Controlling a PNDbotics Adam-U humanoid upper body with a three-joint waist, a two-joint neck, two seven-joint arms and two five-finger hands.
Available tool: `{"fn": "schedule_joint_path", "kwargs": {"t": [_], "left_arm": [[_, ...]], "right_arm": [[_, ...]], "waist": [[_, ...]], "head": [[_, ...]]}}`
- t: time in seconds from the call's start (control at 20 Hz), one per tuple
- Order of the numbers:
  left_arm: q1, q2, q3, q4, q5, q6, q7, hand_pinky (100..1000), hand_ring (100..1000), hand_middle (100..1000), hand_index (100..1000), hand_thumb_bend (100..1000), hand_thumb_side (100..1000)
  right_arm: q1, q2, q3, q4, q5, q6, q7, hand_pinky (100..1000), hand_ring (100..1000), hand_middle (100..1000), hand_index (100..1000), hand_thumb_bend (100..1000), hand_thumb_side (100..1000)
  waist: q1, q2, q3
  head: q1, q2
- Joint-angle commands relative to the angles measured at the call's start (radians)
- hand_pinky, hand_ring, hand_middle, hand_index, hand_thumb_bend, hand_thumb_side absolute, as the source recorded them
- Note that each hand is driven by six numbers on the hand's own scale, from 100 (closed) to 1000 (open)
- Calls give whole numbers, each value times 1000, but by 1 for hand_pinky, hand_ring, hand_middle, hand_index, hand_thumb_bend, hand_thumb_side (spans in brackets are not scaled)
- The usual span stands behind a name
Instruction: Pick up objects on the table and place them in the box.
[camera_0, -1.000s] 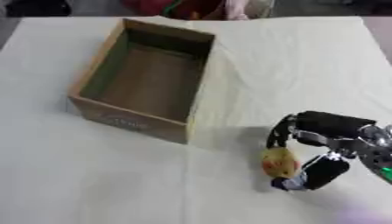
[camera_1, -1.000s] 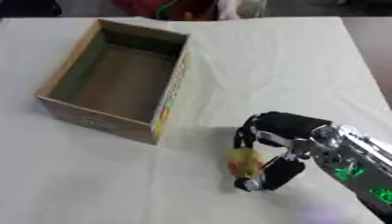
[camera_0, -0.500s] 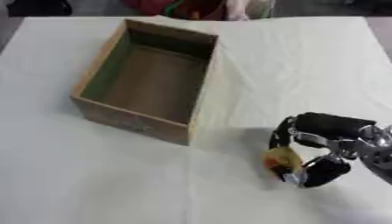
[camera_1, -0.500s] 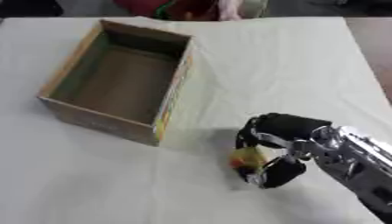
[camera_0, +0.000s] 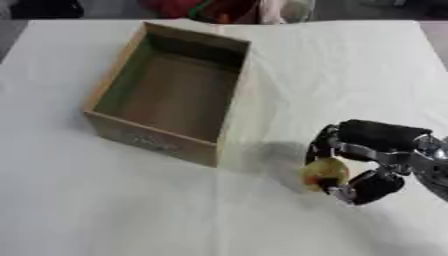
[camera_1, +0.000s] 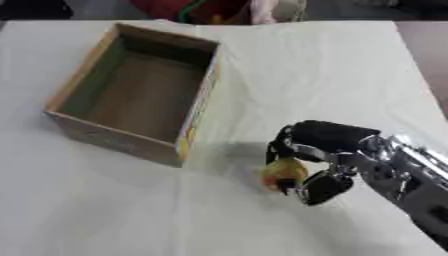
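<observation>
Now | small round yellowish object (camera_0: 325, 172) | in right hand (camera_0: 367, 155) fingers (camera_0: 319, 145)

White cloth-covered table (camera_0: 131, 200), red and green items (camera_0: 206, 9) blurred beyond its far edge

The right robot hand (camera_0: 363, 155) half covers a small yellowish object (camera_0: 324, 173) — too blurred to identify.

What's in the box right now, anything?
Empty. The box shows only its bare brown floor; the small yellow object sits in the right hand, outside it.
</observation>
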Motion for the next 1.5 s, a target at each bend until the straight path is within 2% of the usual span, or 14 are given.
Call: {"fn": "schedule_joint_path", "kwargs": {"t": [0.05, 0.3, 0.45, 0.65, 0.8, 0.95, 1.15, 1.5], "left_arm": [[-10, 11, -4, -19, 1, 0, -5, 367, 421, 487, 648, 100, 833], [-5, 16, -5, -19, -1, 0, -7, 366, 420, 486, 647, 100, 832], [-2, 18, -5, -19, -1, 2, -6, 366, 420, 486, 646, 100, 832], [-1, 19, -9, -19, 0, 4, -10, 366, 420, 486, 647, 100, 832], [2, 18, -11, -19, 1, 5, -13, 366, 420, 486, 646, 100, 832], [4, 17, -13, -19, 3, 6, -14, 366, 421, 486, 647, 100, 832], [6, 13, -17, -19, 7, 7, -19, 366, 421, 486, 646, 100, 832], [7, 1, -28, -19, 16, 8, -30, 366, 420, 486, 646, 100, 832]], "right_arm": [[-46, -47, -35, -15, -18, -15, -46, 617, 626, 483, 690, 100, 100], [-145, -68, -91, -15, -30, -15, -144, 614, 624, 505, 696, 100, 100], [-203, -63, -121, -15, -61, 10, -182, 613, 622, 496, 691, 100, 100], [-308, -23, -123, -15, -105, 75, -168, 620, 626, 497, 697, 100, 100], [-397, 40, -114, 15, -120, 135, -146, 620, 621, 493, 700, 100, 100], [-481, 115, -98, 96, -119, 163, -142, 618, 617, 488, 699, 100, 100], [-583, 231, -79, 267, -89, 174, -167, 617, 613, 486, 705, 100, 100], [-692, 427, -63, 589, 29, 105, -231, 626, 613, 488, 709, 100, 100]], "waist": [[-3, -22, 0], [-7, -29, 6], [-11, -31, 8], [-14, -35, 9], [-14, -39, 13], [-13, -42, 15], [-11, -44, 21], [-2, -42, 38]], "head": [[3, -10], [-4, -7], [-10, -5], [-20, 6], [-49, 18], [-69, 20], [-84, 16], [-95, 4]]}}
